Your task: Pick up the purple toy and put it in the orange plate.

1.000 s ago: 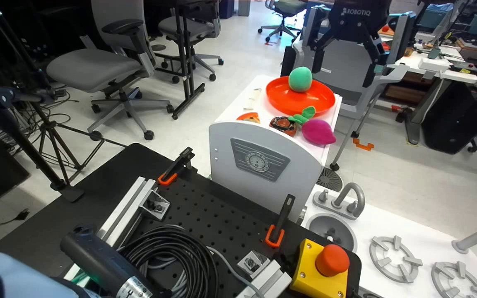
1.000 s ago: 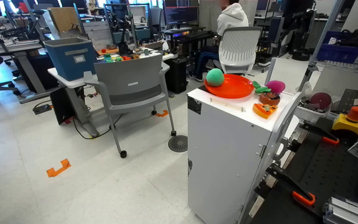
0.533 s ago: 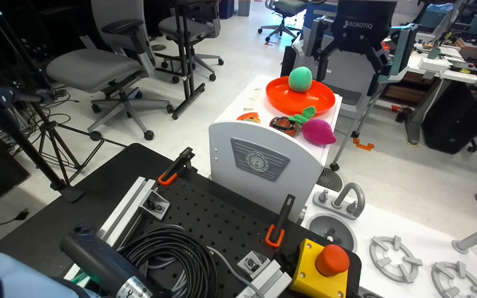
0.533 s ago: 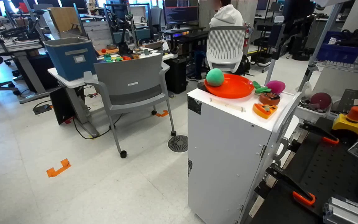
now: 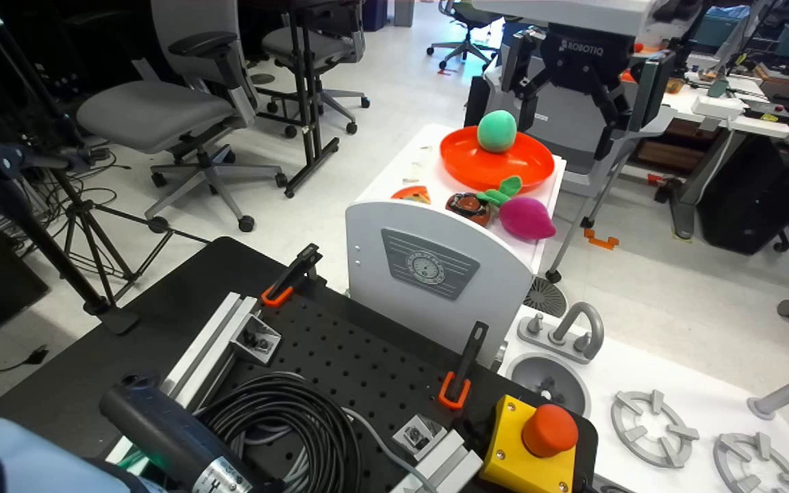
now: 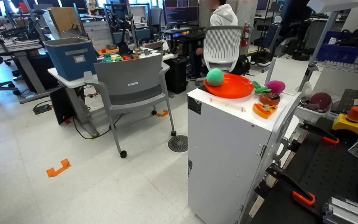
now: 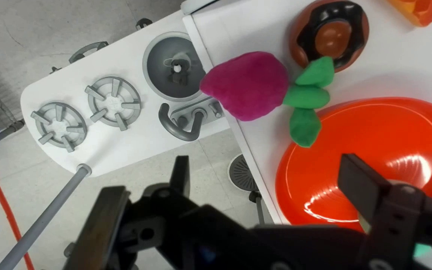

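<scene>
The claw (image 5: 566,132) bears "ROBOTIQ" in pale letters on black; the dial (image 5: 426,267) below the claw is too small to read.

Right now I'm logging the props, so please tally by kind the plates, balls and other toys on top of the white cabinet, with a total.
Plates: 1 (the orange plate)
Balls: 1 (the green ball)
Other toys: 3 (the purple toy, the donut-shaped toy and the pizza-slice toy)
Total: 5
</scene>
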